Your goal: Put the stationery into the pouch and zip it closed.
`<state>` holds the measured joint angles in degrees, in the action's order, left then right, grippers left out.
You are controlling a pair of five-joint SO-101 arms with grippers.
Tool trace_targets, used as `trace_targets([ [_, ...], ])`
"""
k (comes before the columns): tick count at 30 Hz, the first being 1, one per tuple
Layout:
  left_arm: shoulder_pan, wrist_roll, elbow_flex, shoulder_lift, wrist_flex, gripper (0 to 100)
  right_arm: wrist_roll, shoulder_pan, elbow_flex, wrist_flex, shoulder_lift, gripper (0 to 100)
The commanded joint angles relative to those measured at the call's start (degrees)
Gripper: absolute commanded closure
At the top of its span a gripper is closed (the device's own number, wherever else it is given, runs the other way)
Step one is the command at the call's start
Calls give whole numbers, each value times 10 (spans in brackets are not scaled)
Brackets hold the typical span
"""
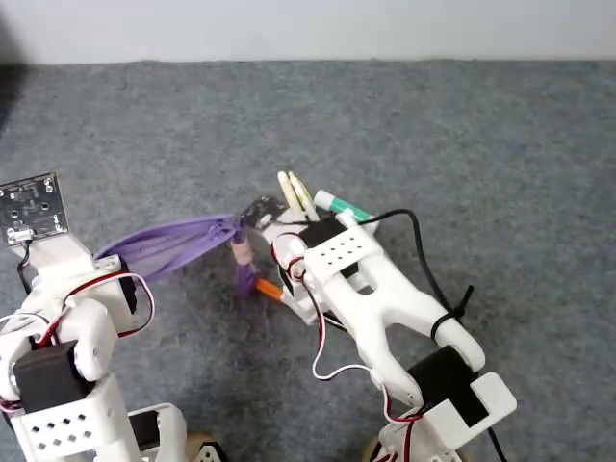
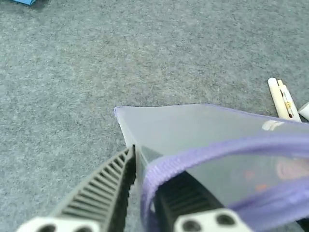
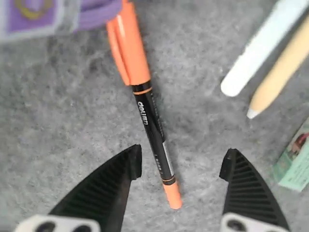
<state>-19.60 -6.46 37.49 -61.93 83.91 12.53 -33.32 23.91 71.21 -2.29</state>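
The translucent pouch (image 1: 168, 245) with its purple zip band lies left of centre, its mouth end near the right arm (image 1: 356, 269). My left gripper (image 2: 140, 166) is shut on the pouch's (image 2: 203, 130) corner. An orange-and-black pen (image 3: 145, 96) lies on the mat with its cap end touching the pouch (image 3: 48, 14). My right gripper (image 3: 183, 157) hangs open over the pen's tail, one finger on each side, not touching it. The pen's orange end (image 1: 268, 288) pokes out from under the right arm.
A white pen (image 3: 260, 48) and a cream pen (image 3: 280, 67) lie side by side beyond the gripper, also the pair (image 1: 296, 192). A green-and-white item (image 1: 342, 207) lies beside them. The right arm's dark camera board shows by the pouch mouth. Grey mat all round.
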Motion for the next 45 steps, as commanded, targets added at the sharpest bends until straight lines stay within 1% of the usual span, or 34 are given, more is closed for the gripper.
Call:
trace_targets([
  [1,-2,-7,-4,-4,1,988,-60,-7,-4,-22,4,726],
  [5,-2,-7,-4,-4,1,988,-76,-8,-4,-48,3,726],
  [10,-2,-7,-4,-4,2,988,-74,-10,-4,-78,0,726],
  [16,-2,-7,-4,-4,2,988,-76,-39,-5,-79,-62,726],
  [24,-2,-7,-4,-4,2,988,-76,-17,-84,-81,-158,732],
  [26,-2,-7,0,-4,1,988,-73,-10,-113,-66,-180,777],
  [31,-2,-7,7,-4,-1,988,-72,10,-178,-18,-227,952],
  [33,-2,-7,7,-4,-1,988,-68,25,-194,2,-239,985],
  [38,-2,-7,7,-4,-1,988,-22,61,-207,51,-239,989],
  [45,2,-6,3,-4,-2,988,-20,98,-230,160,-146,989],
])
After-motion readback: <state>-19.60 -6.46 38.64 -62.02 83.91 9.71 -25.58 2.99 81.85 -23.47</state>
